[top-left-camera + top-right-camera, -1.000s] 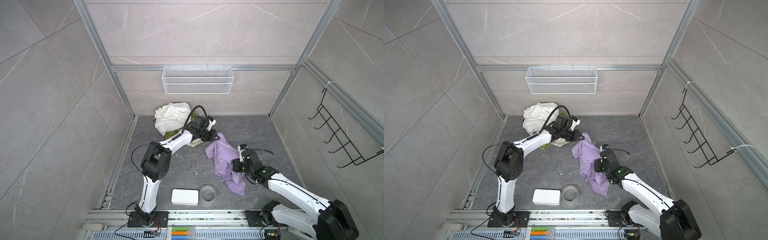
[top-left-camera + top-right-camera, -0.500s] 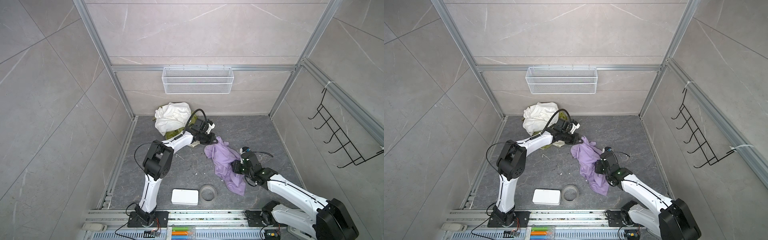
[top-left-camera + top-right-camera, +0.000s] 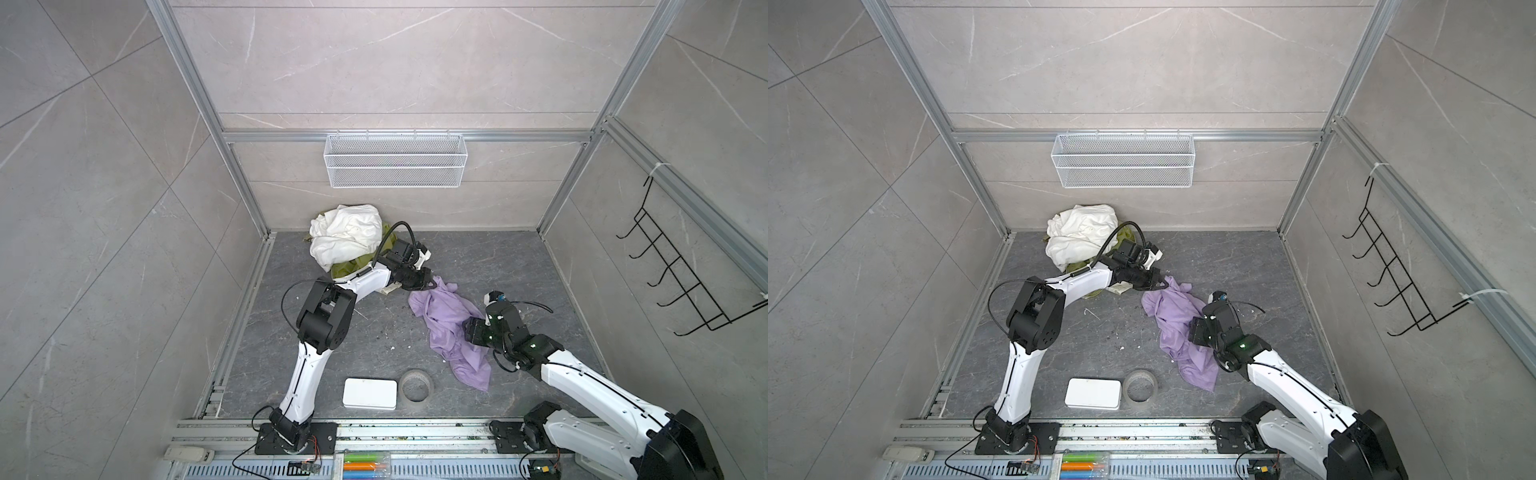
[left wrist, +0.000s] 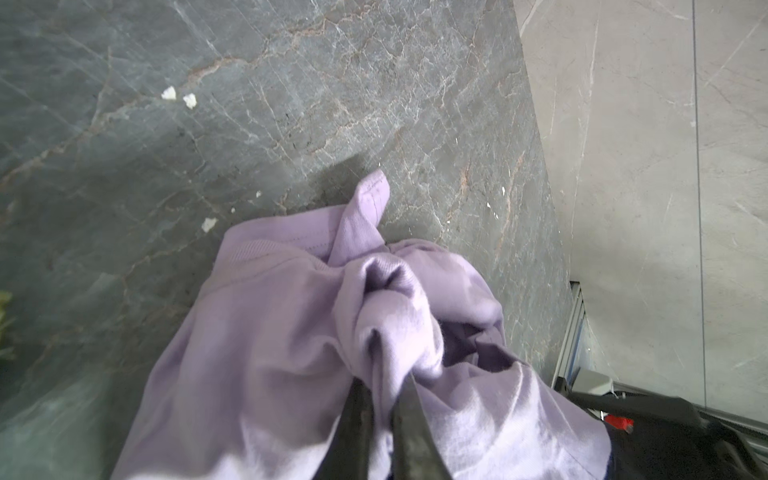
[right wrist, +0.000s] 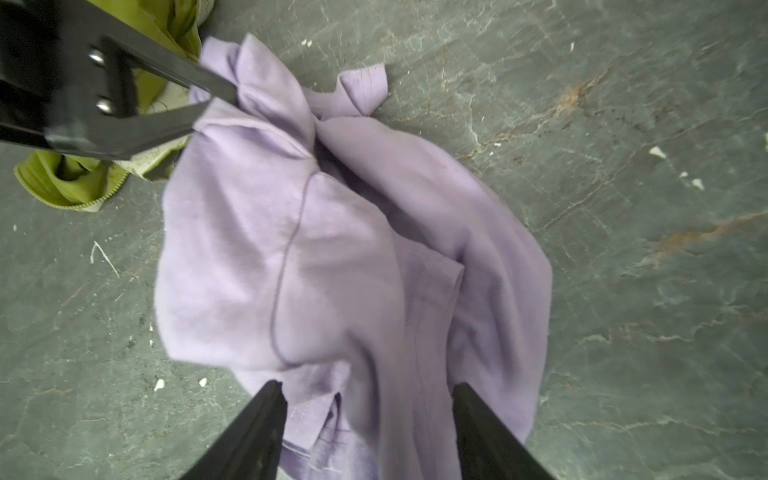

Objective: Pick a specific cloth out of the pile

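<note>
Lavender cloth, plain soft shirt-like fabric, no print: lies crumpled on the dark grey stone floor, drawn out in one long strip whose axis runs straight away from the pile, a heap of a white cloth, an olive-green cloth and a cream printed scrap. Near end of the strip sits just beside the pile, close to the scrap and the olive-green cloth; cannot tell if it touches them. Far end trails well apart from the pile. My left gripper is at that near end, jaws almost together and pinched on a bunched fold of the lavender, plain in the left wrist view. My right gripper stands about midway down the strip, on its side away from the pile, jaws spread wide with fabric lying between and under them; nothing clamped there as far as I can see. Judgement: cloth is all but out of the pile, with only the pinched end near it. Next move turns on this: the bulk lies away from the pile along that axis, so the left, the arm with the hold, should carry its end the same way, not sideways across the heap. Risk: the scrap dragging along.
</note>
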Robot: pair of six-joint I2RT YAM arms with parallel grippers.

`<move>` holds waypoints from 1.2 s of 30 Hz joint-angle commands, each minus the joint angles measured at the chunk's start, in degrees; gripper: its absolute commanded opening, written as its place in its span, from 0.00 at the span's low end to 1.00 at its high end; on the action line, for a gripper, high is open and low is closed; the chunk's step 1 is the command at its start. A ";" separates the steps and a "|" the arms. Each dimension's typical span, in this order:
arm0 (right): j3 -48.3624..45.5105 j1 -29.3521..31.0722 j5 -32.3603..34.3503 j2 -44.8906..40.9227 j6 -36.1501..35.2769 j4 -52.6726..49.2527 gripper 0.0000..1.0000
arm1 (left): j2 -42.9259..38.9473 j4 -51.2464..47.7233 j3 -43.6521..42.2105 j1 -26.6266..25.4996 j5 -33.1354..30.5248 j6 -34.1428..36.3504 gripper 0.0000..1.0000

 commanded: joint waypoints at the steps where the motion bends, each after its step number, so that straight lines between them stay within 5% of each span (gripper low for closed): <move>1: 2.79 -0.23 0.04 -1.73 -1.46 -3.90 0.71 | 1.83 -0.48 4.00 -0.74 1.40 0.04 0.06; 8: 5.50 -0.25 -2.18 -2.42 -1.99 -11.52 0.75 | 3.31 -2.52 7.31 -1.48 0.99 1.61 0.18; 15: 4.67 1.08 -5.39 -1.83 0.92 -16.39 0.75 | -1.63 -5.03 7.44 -1.33 -2.24 5.14 0.55; 21: 1.33 9.03 -3.65 -0.61 6.45 -15.23 0.75 | -7.72 -6.31 6.84 -1.05 -4.85 6.97 0.76; 27: -0.49 11.57 -2.53 3.24 7.73 -10.05 0.73 | -12.84 -5.85 2.61 -1.11 -6.49 7.80 0.83; 36: -3.06 12.28 -2.89 11.63 7.49 -0.22 0.69 | -16.33 -2.05 -7.42 -0.50 -5.40 4.84 0.79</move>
